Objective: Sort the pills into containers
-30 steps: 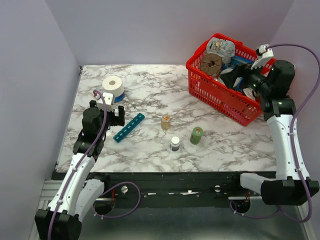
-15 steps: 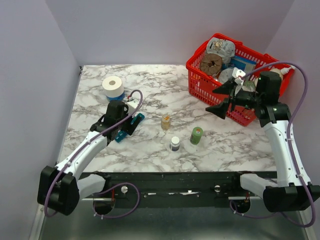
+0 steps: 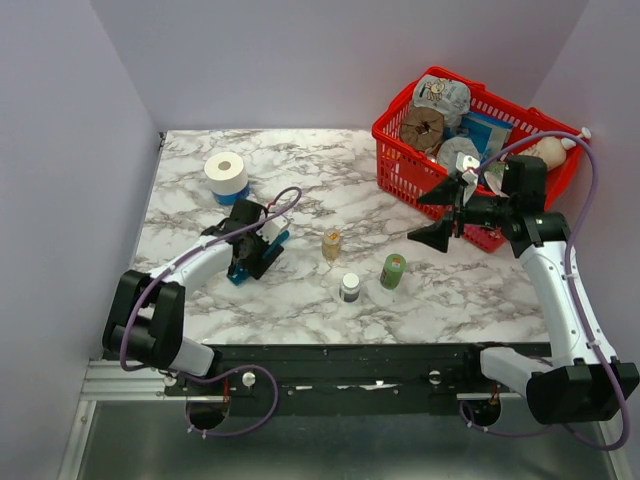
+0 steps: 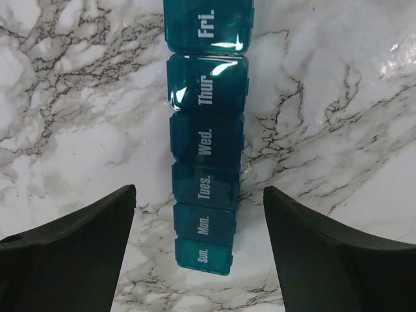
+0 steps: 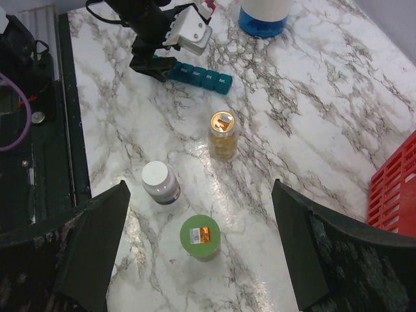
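The containers are one teal strip of day-labelled compartments, lids shut, lying on the marble left of centre. My left gripper is open and straddles the strip's middle, with bare table showing on both sides of it. From above, the left gripper covers the strip's middle. The pills are yellowish bits in a small clear bottle with a tan cap, standing upright mid-table. My right gripper hangs open and empty above the table, right of that bottle.
A green bottle and a white-capped bottle stand near the front, below my right gripper. A red wire basket full of items fills the back right. A white roll on a blue base sits back left.
My left arm swung in over the strip and lowered around its middle, its jaws narrowing a little. My right arm came out of the basket and moved left over the table.
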{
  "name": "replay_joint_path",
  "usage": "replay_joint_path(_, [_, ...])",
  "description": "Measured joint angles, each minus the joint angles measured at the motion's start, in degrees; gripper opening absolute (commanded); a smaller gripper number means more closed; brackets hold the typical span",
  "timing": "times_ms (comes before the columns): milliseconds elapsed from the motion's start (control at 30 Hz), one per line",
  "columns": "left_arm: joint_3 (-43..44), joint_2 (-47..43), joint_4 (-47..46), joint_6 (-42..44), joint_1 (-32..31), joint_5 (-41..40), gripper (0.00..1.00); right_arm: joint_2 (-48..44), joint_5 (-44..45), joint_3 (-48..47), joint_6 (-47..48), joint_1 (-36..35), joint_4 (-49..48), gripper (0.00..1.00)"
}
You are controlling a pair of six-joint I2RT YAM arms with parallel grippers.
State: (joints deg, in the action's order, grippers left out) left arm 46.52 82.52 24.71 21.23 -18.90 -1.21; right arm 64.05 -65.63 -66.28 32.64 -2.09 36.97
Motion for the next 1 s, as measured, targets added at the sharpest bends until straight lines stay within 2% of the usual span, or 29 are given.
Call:
replay_joint_path(100, [-0.61, 0.04, 0.24, 0.44, 0.20, 0.74, 0.86, 0.00, -0.15, 0.46, 0.04, 0.00, 0.00, 1.00])
replay_joint_path(267, [-1.16, 1.75, -0.07, 1.16, 1.18, 3.39, 0.73, 0.00, -0.79, 0.92, -0.02, -0.07, -0.02, 1.00])
replay_joint_path(467, [3.21, 7.30, 0.74, 0.57, 3.98, 7.80, 0.59, -0.17, -1.20, 1.27, 0.02, -0.07, -0.02, 1.00])
replay_joint_path(600, [3.65, 8.02, 0.74, 0.13, 4.66, 9.73, 0.40, -0.85, -1.29, 2.27, 0.22, -0.07, 0.00, 1.00])
replay_joint_path(633, [3.74, 8.09, 0.83, 0.02, 4.70, 10.05, 0.29, -0.92, -1.29, 2.34, 0.33, -0.07, 0.00, 1.00])
replay_joint_path(733, [4.74, 8.85, 1.38, -0.15, 4.70, 10.95, 0.09, -0.98, -1.31, 2.34, 0.50, -0.09, 0.00, 1.00])
replay_joint_path(800, [5.46, 9.44, 1.68, -0.09, 4.74, 11.43, 0.03, -1.01, -1.31, 2.34, 0.90, -0.11, 0.02, 1.00])
replay_joint_path(900, [5.79, 9.53, 2.03, -0.31, 4.94, 12.68, 0.00, -0.98, -1.40, 2.27, 2.62, -0.11, 0.94, 1.00])
replay_joint_path(1000, [6.12, 8.94, 2.99, -1.18, 4.87, 14.80, 0.00, -0.11, -1.92, 0.74, 8.52, -0.57, 6.25, 1.00])
